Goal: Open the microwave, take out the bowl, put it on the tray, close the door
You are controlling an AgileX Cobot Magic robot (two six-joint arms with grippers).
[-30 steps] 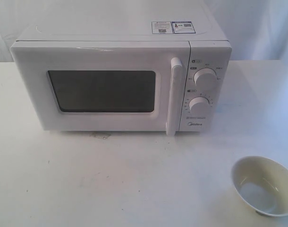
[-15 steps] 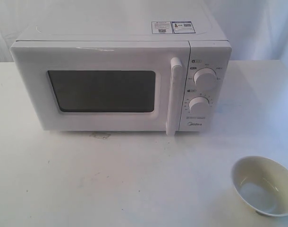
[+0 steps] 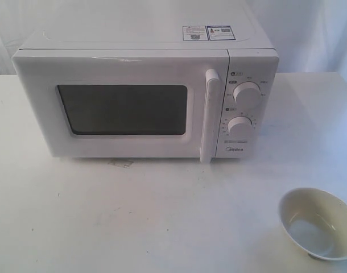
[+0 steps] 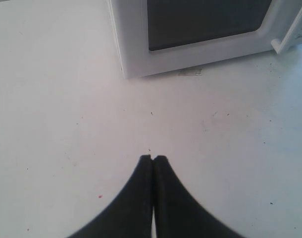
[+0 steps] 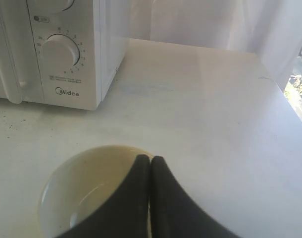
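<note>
White on white: the microwave [image 3: 145, 85] sits on the table [image 3: 133, 216] with its door [image 3: 122, 108] flush shut. The bowl [image 3: 317, 223] is outside it, upright and empty on the table, well off to the oven's front right. No tray in any view (so the placing step can't be confirmed). Main risk: the right gripper [image 5: 150, 158], jaws pressed together on nothing, lines up with the bowl's rim in its wrist view. A straight descent or a low swing toward the handle [image 3: 209, 116] would likely clip the rim and tip or skid the glossy bowl. The left gripper [image 4: 153, 157], jaws also closed and empty, hovers over bare table off the oven's front left corner, pointing toward it. Neither arm shows in the exterior view.
</note>
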